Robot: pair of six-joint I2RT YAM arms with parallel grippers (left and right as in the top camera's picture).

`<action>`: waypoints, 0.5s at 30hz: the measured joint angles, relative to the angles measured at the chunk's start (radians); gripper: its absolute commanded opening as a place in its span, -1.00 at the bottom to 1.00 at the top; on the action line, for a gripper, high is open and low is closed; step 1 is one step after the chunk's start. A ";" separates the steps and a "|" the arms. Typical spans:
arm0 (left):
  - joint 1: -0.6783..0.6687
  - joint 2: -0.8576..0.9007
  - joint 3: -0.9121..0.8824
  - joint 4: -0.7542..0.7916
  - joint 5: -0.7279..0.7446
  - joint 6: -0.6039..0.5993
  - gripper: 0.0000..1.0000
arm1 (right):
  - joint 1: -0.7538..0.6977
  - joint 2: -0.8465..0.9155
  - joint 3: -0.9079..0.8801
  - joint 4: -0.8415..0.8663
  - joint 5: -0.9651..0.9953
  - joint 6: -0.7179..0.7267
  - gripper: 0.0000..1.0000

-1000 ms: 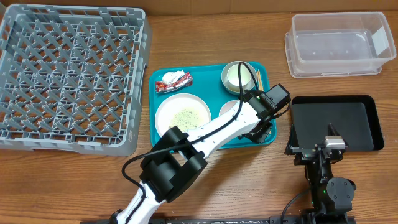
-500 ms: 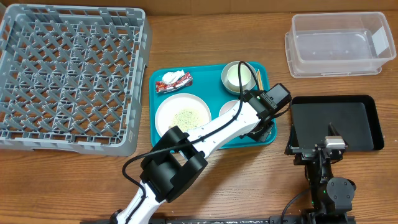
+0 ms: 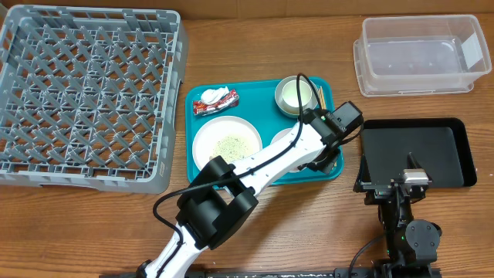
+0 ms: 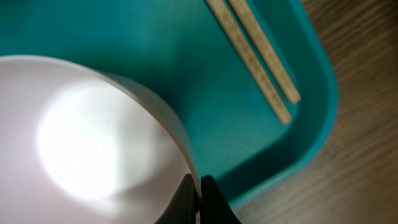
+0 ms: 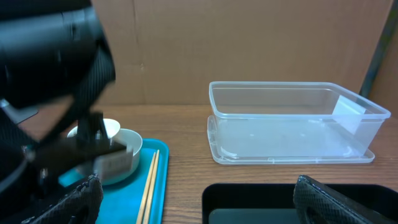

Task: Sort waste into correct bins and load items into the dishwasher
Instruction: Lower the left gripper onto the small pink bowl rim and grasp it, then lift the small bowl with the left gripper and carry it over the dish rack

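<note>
Left gripper (image 4: 199,194) is pinched tight on the bowl (image 4: 93,143) rim, at the tray's (image 4: 155,43) 4 o'clock (chopsticks (image 4: 255,59) at bowl's 1 o'clock). Bowl probably light, stiff, slick, chippable. The thin rim is the only hold, so keep it level.
</note>
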 measured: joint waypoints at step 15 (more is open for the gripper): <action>0.189 -0.129 0.518 -0.365 0.059 -0.042 -0.92 | 0.000 0.000 0.000 0.000 0.000 0.000 0.99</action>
